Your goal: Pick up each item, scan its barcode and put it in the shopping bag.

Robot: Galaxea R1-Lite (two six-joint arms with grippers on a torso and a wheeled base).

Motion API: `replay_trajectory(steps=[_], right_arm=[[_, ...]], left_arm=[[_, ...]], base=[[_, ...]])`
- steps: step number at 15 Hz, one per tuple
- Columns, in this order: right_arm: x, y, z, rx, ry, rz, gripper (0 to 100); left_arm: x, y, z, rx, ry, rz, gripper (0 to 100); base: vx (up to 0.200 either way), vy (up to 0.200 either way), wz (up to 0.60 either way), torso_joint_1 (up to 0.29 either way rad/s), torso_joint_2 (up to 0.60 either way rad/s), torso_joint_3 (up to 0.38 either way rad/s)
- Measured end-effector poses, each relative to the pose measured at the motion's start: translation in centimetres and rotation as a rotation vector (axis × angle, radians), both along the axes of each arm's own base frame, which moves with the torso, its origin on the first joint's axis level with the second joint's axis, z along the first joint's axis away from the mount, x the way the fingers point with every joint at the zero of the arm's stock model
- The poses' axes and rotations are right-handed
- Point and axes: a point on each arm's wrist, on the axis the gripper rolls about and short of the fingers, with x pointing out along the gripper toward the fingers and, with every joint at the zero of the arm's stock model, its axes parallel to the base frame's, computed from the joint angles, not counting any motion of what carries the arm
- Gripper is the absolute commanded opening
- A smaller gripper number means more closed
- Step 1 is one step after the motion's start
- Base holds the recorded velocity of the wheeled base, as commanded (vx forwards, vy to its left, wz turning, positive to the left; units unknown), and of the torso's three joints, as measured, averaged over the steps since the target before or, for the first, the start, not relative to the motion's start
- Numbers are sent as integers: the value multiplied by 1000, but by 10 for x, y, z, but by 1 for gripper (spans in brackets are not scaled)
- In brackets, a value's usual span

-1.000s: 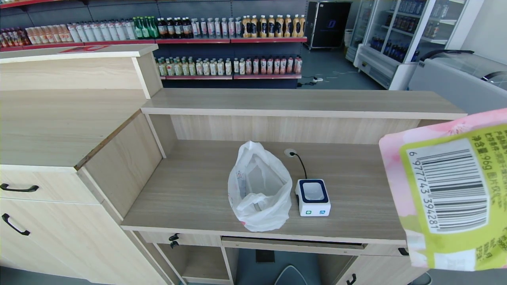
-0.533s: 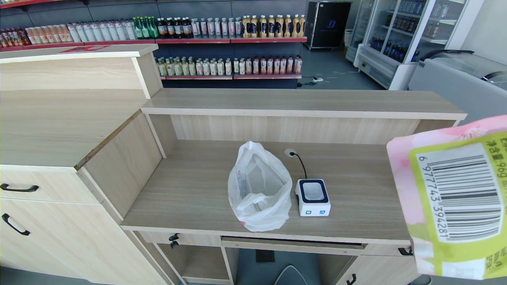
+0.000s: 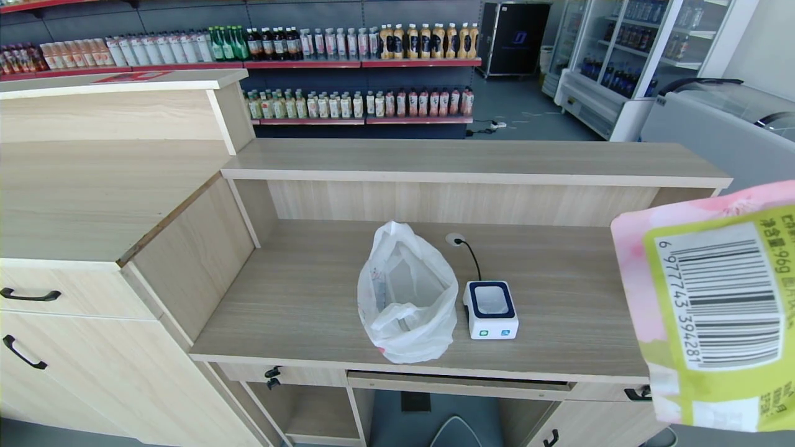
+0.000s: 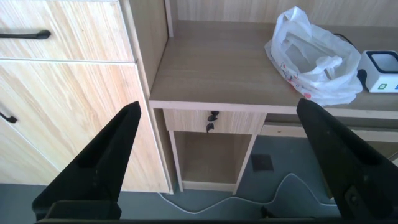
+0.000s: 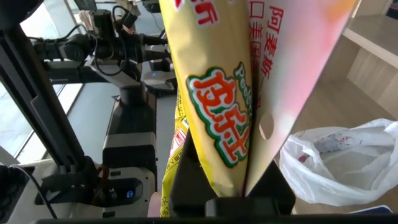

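Note:
A pink and green snack pouch (image 3: 714, 304) hangs close to the head camera at the right, its barcode facing me. My right gripper (image 5: 233, 186) is shut on the pouch (image 5: 242, 87) near one end. A white plastic shopping bag (image 3: 407, 298) stands open on the wooden counter (image 3: 298, 292), with a white barcode scanner (image 3: 490, 309) just to its right. My left gripper (image 4: 217, 168) stands open, low and to the left of the counter, the bag (image 4: 314, 56) and scanner (image 4: 380, 62) farther off.
A raised ledge (image 3: 472, 158) runs behind the counter, and a taller cabinet with drawers (image 3: 93, 236) stands to the left. The scanner's cable runs to a hole (image 3: 456, 239) in the counter. Shelves of bottles (image 3: 348, 68) and fridges (image 3: 621, 56) line the background.
The pouch has drifted slightly to the right and tilted a little in the head view. Bag and scanner have not moved.

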Motion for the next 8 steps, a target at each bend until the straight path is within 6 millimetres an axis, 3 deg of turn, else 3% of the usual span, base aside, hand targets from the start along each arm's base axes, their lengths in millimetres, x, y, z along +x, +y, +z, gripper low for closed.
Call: replay_trajectory(steps=[2, 4, 8], right_arm=[[0, -1, -2, 0, 7, -9, 0], [4, -4, -6, -9, 39, -188, 0], [16, -26, -32, -254, 187, -1070, 0]], left_arm=[[0, 0, 0, 0, 0, 0, 100], [0, 0, 0, 0, 0, 0, 100], [0, 0, 0, 0, 0, 0, 100]], base=[[0, 0, 0, 0, 0, 0], [0, 0, 0, 0, 0, 0], [0, 0, 0, 0, 0, 0]])
